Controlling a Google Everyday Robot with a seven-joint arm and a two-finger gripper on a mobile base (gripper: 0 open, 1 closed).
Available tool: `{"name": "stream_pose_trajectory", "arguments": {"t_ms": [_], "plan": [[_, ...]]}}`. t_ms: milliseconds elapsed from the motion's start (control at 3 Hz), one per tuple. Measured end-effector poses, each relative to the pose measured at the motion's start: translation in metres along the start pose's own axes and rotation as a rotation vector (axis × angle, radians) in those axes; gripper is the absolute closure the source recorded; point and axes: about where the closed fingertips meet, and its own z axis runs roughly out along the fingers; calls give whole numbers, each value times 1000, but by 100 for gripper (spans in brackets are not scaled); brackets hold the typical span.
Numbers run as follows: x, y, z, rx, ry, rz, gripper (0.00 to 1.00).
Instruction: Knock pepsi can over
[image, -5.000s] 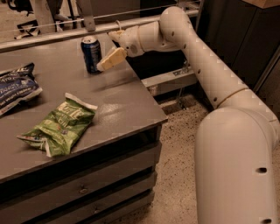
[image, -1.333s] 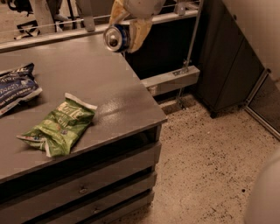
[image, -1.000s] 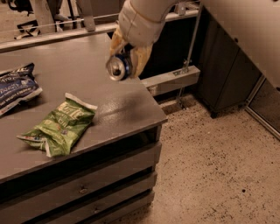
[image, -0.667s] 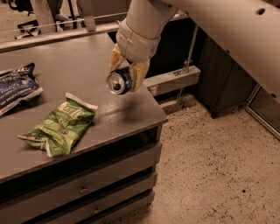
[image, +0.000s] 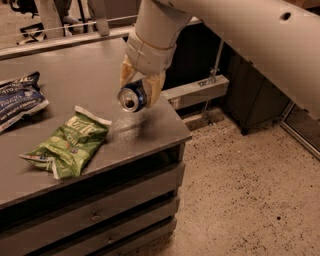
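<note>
The pepsi can (image: 131, 98) is dark blue with a silver top. It is tipped on its side, its top facing the camera. My gripper (image: 140, 86) is shut on it, with one tan finger (image: 125, 71) on its left and the other on its right. The can hangs just over the grey table (image: 90, 70), near the front right corner, and its shadow lies on the surface below. The white arm reaches down from the upper right.
A green snack bag (image: 70, 143) lies at the table's front left of the can. A blue crinkled snack bag (image: 18, 98) lies at the left edge. The table's right edge drops to a speckled floor (image: 240, 190). A dark cabinet (image: 252, 100) stands at the right.
My gripper took the upright can from the back of the table, tipped it on its side, and carried it forward toward the front right corner.
</note>
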Motion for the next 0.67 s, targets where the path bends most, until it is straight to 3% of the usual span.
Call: {"name": "stream_pose_trajectory", "arguments": {"t_ms": [667], "plan": [[-17, -4, 47, -79, 59, -83, 100]]}}
